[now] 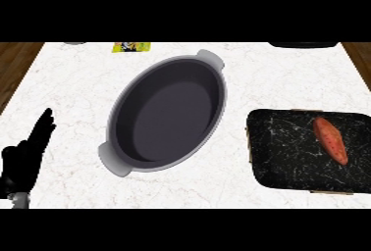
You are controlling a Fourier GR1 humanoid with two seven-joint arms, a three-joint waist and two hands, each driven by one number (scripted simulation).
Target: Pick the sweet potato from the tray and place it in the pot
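The sweet potato [331, 139] lies on the dark marbled tray [290, 157], in its far right part, its long axis running from the far end down toward the near right corner, nothing touching it. It looks stiff and fairly light, with a tapered body and dull skin that should not slip much; I judge the thick middle the best place to take hold, across the narrow width, since the pointed ends would roll out of a pinch. The tray sits on the white tabletop [80, 93], just right of the grey oval pot [168, 117], which stands empty with a handle at each end. The only hand in view is the left hand [25, 157], resting at the left edge with its fingers [45, 125] straight and pointing away from the robot, open and holding nothing; the pot lies to the right of those fingers and the sweet potato well beyond it. The right hand does not show, so the pick is not yet begun. A small yellow packet [131, 47] lies at the far edge.
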